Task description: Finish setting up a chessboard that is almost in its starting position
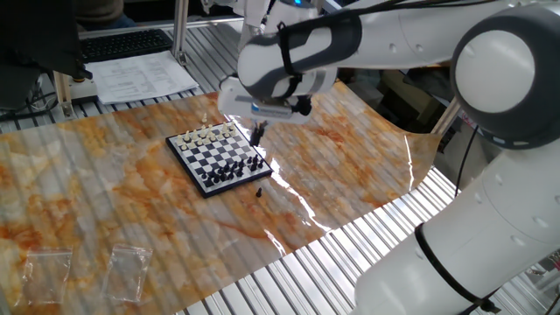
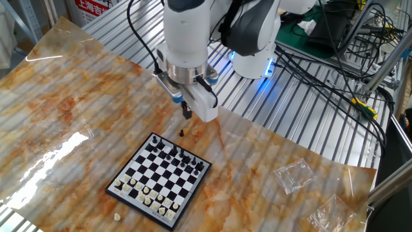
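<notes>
In one fixed view, the small square black-and-white chessboard with a dark rim [image 1: 218, 157] lies on the marbled orange table covering [image 1: 350, 175]. A tiny black chess piece [image 1: 259, 192] stands off the board, just beside its near corner. The arm's two-finger gripper [image 1: 257, 134] hangs above the board's far edge; its fingers are closed.

In the other fixed view, the gripper [image 2: 187, 111] hovers above the stray black piece [image 2: 181, 133]. That piece looks light, hard and easily toppled, so pinching it around its middle from straight above seems safest.
</notes>
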